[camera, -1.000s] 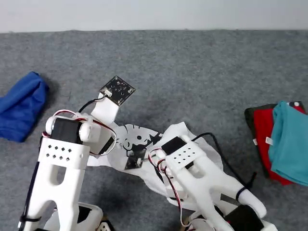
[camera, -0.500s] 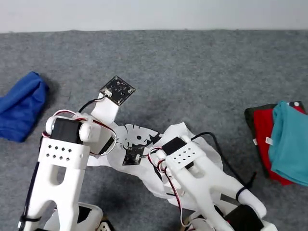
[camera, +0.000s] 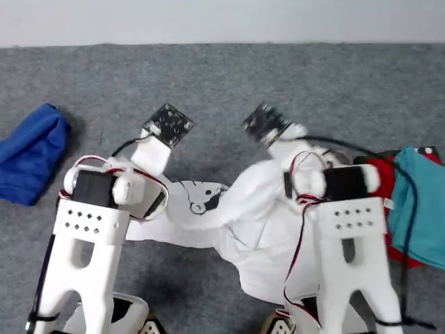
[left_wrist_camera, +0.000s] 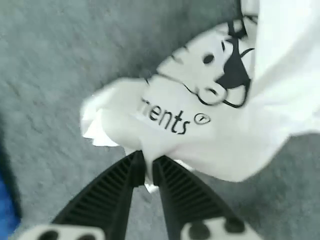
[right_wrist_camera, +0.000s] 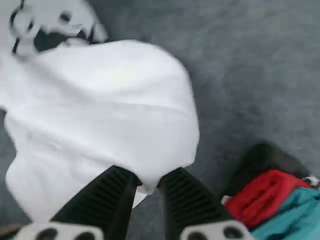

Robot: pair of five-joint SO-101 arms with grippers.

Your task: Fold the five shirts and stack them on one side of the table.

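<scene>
Left claw (left_wrist_camera: 147, 172) pinched white shirt (camera: 257, 209) edge, likely anchoring it on surface (camera: 278, 83). Right claw (right_wrist_camera: 147, 187) gripped opposite bunch, held raised, likely for fold. Red-teal stack (camera: 410, 202) near white shirt; blue shirt (camera: 31, 153) well apart from it.

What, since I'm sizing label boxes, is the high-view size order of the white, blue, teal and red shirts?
white shirt
blue shirt and teal shirt: look alike, both cut by the edge
red shirt, mostly covered

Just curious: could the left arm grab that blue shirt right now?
Probably not yet: the left gripper is shut on the white shirt. The blue shirt lies apart on its side, nothing between, so after letting go the way looks free.
</scene>
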